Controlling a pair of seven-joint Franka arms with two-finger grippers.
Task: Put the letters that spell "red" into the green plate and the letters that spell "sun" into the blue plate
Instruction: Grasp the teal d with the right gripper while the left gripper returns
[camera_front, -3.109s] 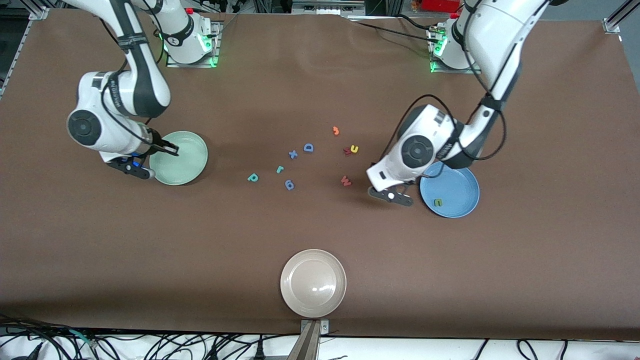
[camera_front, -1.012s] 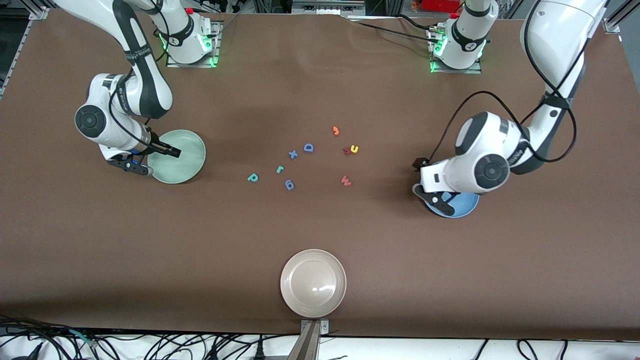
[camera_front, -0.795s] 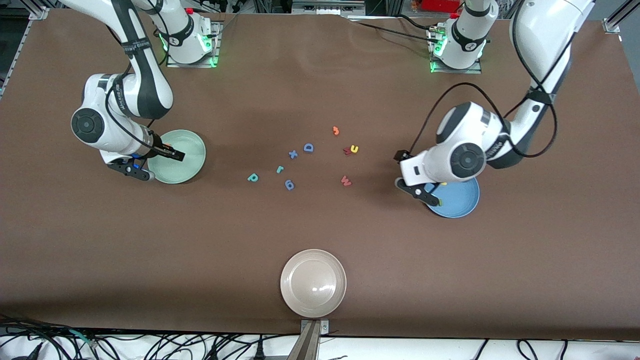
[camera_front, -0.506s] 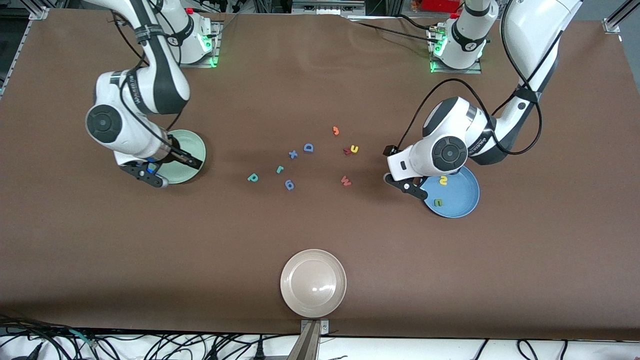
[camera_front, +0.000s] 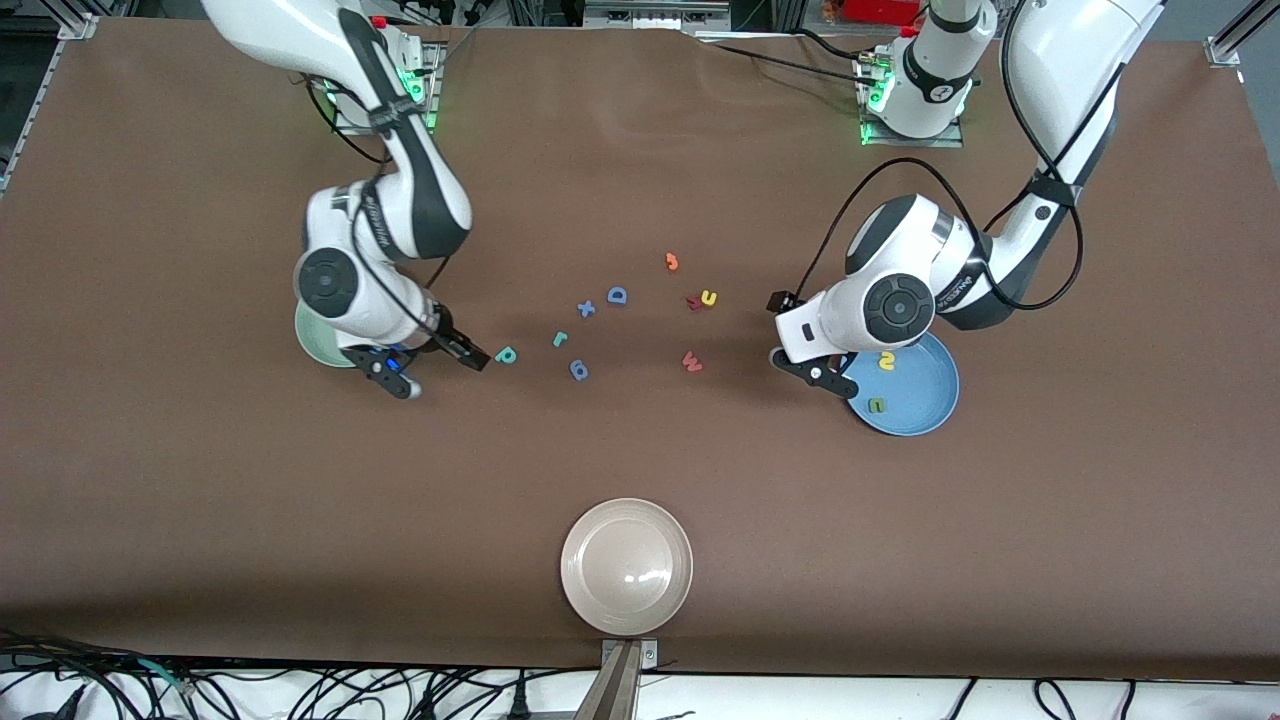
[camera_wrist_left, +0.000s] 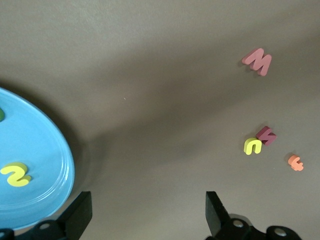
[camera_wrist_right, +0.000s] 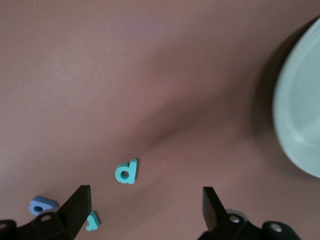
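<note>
1. The green "n" (camera_front: 875, 405) and yellow "s" (camera_front: 886, 361) lay in the blue plate (camera_front: 930, 412), the empty left gripper (camera_front: 812, 372) open at its rim.
2. The right gripper (camera_front: 437, 362), open and empty, hung beside the teal "d" (camera_front: 506, 354), which lay toward the middle of the table from it.
3. The green plate (camera_front: 312, 345) sat just beside that arm.
4. The yellow "u" (camera_front: 709, 297) waited farther off, toward the left arm's end.

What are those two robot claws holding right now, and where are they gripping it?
Nothing. The left gripper hangs open beside the blue plate, and the right gripper hangs open over the table near the teal "d", touching no letter.
</note>
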